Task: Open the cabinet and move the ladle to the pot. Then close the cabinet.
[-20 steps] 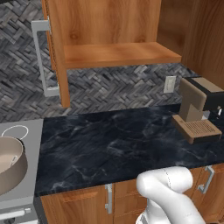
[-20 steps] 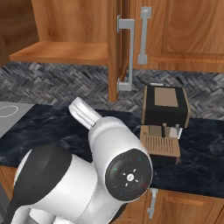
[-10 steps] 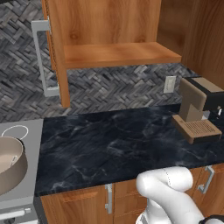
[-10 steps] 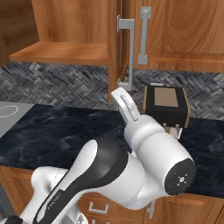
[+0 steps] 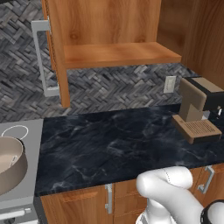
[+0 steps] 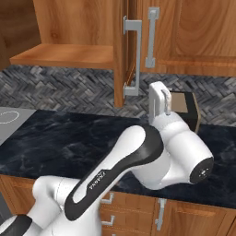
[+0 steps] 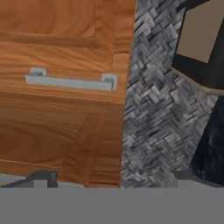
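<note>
While open, one cabinet point(image 5: 109, 52), one shelf point(image 5: 118, 54), seemingly one pot point(image 5: 9, 164).

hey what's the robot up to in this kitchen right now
The cabinet is open, both doors swung out, its wooden shelf looking bare. The robot's hand is raised by the right door's handle, jaws open, holding nothing. The pot sits on the stove at the left. I can't make out the ladle.

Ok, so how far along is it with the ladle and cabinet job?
The cabinet stands open, no ladle on its shelf. The pot is cut off, so the ladle can't be confirmed there. The open, empty hand is near the right door; closing is left.
</note>
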